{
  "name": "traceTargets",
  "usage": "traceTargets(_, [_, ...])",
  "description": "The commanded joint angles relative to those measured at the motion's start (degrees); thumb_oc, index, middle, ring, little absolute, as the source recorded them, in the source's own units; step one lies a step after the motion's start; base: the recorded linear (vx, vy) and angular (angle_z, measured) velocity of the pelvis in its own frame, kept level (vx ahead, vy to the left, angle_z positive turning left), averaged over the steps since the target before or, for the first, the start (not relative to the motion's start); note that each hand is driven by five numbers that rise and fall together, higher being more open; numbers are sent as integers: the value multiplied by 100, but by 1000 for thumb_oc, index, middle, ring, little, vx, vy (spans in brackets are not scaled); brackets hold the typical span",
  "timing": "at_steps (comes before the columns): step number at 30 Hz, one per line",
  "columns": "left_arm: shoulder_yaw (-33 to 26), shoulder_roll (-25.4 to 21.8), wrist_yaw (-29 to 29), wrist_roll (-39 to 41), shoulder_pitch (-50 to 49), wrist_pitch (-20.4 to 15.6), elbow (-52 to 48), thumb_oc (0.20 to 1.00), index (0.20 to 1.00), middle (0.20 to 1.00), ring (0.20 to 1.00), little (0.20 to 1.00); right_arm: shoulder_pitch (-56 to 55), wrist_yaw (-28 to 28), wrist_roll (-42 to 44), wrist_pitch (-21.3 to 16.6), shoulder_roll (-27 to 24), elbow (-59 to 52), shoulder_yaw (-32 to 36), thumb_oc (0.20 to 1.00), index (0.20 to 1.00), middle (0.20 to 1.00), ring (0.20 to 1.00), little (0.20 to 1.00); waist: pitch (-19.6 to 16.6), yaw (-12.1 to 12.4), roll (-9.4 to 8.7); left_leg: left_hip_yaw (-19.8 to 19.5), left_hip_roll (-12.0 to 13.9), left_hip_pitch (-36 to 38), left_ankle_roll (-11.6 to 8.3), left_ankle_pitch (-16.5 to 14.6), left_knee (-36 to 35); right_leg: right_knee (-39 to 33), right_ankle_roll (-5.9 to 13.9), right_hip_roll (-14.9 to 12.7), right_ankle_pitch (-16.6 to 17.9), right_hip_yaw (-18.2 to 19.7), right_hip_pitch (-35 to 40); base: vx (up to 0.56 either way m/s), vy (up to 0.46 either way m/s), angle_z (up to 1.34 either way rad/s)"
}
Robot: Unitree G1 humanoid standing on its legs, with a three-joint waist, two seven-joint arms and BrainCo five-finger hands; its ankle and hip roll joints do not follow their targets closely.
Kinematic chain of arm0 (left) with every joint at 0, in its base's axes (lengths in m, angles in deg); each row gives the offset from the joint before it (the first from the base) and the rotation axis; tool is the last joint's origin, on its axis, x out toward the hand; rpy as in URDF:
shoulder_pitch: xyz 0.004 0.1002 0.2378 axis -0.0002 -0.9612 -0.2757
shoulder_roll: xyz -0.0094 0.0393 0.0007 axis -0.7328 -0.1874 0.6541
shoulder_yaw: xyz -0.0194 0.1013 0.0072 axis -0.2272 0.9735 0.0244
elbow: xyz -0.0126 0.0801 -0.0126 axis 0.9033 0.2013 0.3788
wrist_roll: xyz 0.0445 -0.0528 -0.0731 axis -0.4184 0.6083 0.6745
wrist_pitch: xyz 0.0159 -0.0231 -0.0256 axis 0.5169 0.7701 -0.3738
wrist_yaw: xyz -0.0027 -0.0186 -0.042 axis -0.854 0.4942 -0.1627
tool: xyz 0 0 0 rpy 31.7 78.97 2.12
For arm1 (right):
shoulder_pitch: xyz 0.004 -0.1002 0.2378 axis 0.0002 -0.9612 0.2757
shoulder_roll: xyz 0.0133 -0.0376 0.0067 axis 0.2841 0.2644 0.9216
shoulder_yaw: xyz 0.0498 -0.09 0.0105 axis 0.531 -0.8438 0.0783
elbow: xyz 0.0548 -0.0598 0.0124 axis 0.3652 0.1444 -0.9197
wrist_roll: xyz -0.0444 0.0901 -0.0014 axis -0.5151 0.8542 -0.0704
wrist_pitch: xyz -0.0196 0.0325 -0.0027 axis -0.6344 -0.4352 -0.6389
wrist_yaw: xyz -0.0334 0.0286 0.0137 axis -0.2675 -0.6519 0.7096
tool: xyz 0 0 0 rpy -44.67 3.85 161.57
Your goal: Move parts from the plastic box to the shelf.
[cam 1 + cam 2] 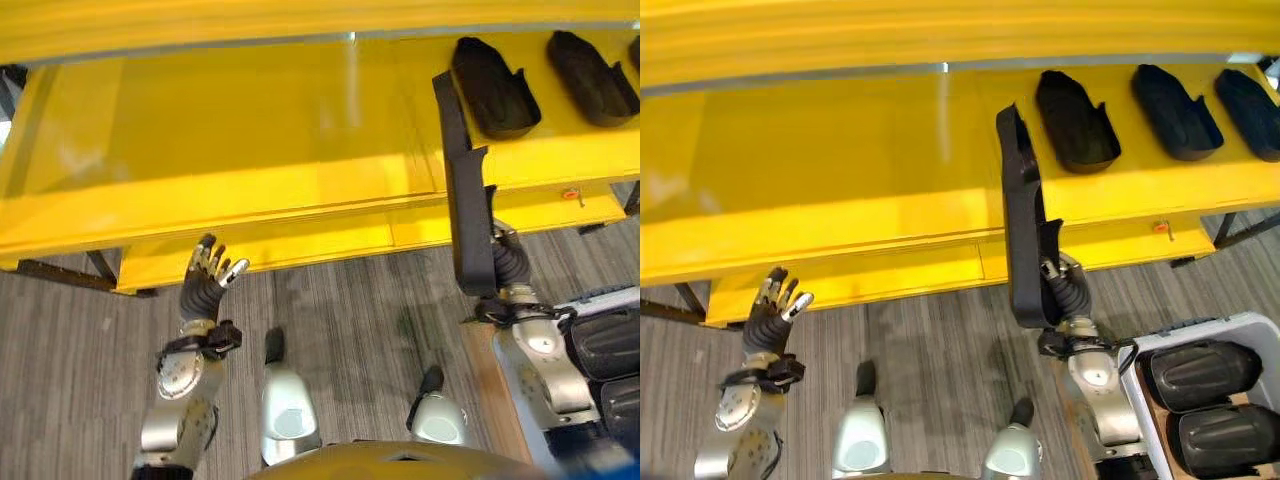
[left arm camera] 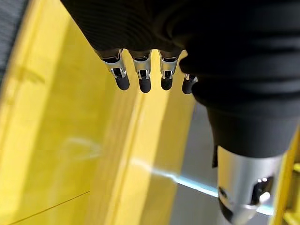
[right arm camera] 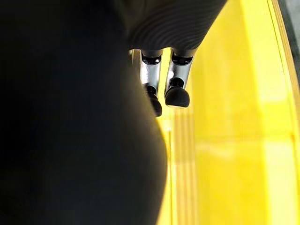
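In the left eye view the right hand (image 1: 508, 262) is raised in front of the yellow metal shelf (image 1: 250, 150), its fingers curled round the lower end of a long, black, moulded plastic part (image 1: 465, 190); the part stands nearly upright above those fingers, its long axis running from the hand up over the shelf's front lip, its upper end pointing toward the back of the shelf. Beyond the fingers, further back on the shelf, lie three more black moulded parts (image 1: 492, 88), side by side, their long axes running front to back. The left hand (image 1: 207, 278) is held up just before the shelf's front edge, fingers relaxed and slightly spread, holding nothing. In the right eye view the same upright part (image 1: 1025, 230) rises from the right hand (image 1: 1065, 285), three black parts (image 1: 1076, 120) rest on the shelf behind it, and below and beside the right arm a grey plastic box (image 1: 1230, 328) holds two further black parts (image 1: 1195, 372). In the left wrist view the left hand's fingers (image 2: 140, 77) reach out almost straight over the yellow shelf surface (image 2: 56, 140), touching nothing. In the right wrist view the held black part (image 3: 70, 117) lies against the fingers (image 3: 176, 86), whose dark tips bend beside it, with yellow shelf (image 3: 234, 117) past them.
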Motion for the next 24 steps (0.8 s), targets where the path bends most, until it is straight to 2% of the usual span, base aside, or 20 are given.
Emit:
traceTargets(1, [-46, -115, -4, 17, -190, -357, -463, 1000, 1000, 1000, 1000, 1000, 556, 8, -222, -345, -313, -197, 255, 200, 200, 200, 200, 200, -245, -7, 187, -42, 122, -53, 288, 277, -132, 657, 694, -357, -667, 204, 79, 100, 153, 10])
traceTargets(7, [22, -330, -92, -3, 1, -327, -486, 1000, 1000, 1000, 1000, 1000, 1170, -116, -361, -299, -401, -88, 115, 200, 200, 200, 200, 200, -229, 142, 20, -96, -149, -503, 386, 41, 338, 340, 791, -510, -413, 29, 240, 82, 79, 3])
traceTargets(12, [117, -429, -155, 41, 140, -308, -473, 1000, 1000, 1000, 1000, 1000, 1904, -367, -377, -229, -584, 149, 16, 200, 200, 200, 200, 200, -124, 348, -42, -179, -280, -823, 416, -38, 586, 314, 817, -571, -369, -109, 231, 37, 19, 15])
traceTargets(13, [114, -428, -156, 42, 147, -307, -472, 1000, 1000, 1000, 1000, 1000, 1918, -369, -376, -232, -585, 159, 14, 200, 200, 200, 200, 200, -123, 341, -40, -185, -282, -837, 416, -41, 596, 316, 818, -571, -370, -113, 226, 13, -7, 13])
traceTargets(17, [258, -515, -247, 172, 288, -331, -557, 1000, 1000, 1000, 1000, 1000, 2908, -766, -379, -152, -806, 661, -170, 200, 200, 200, 200, 200, 84, 573, 6, -289, -358, -1105, 423, -106, 789, 493, 794, -617, -427, -184, 97, -6, -4, 13])
traceTargets(18, [290, -549, -270, 225, 288, -344, -643, 1000, 1000, 1000, 1000, 1000, 3317, -882, -362, -90, -992, 854, -199, 200, 200, 200, 200, 200, 165, 644, 32, -314, -370, -1218, 437, -121, 868, 598, 779, -648, -444, -173, -22, -30, 2, 14])
traceTargets(21, [296, -582, -272, 244, 302, -367, -688, 1000, 1000, 1000, 1000, 1000, 3563, -955, -386, -64, -1114, 1012, -228, 200, 200, 200, 200, 200, 221, 683, 59, -319, -381, -1288, 441, -131, 915, 675, 765, -668, -473, -165, -93, -34, 7, 7])
traceTargets(24, [432, -721, -344, 352, 400, -438, -812, 1000, 1000, 1000, 1000, 1000, 4667, -1281, -455, 79, -1519, 1635, -434, 200, 200, 200, 200, 200, 441, 830, 157, -371, -393, -1527, 440, -161, 1081, 955, 719, -697, -613, -147, -360, -83, 19, 6])
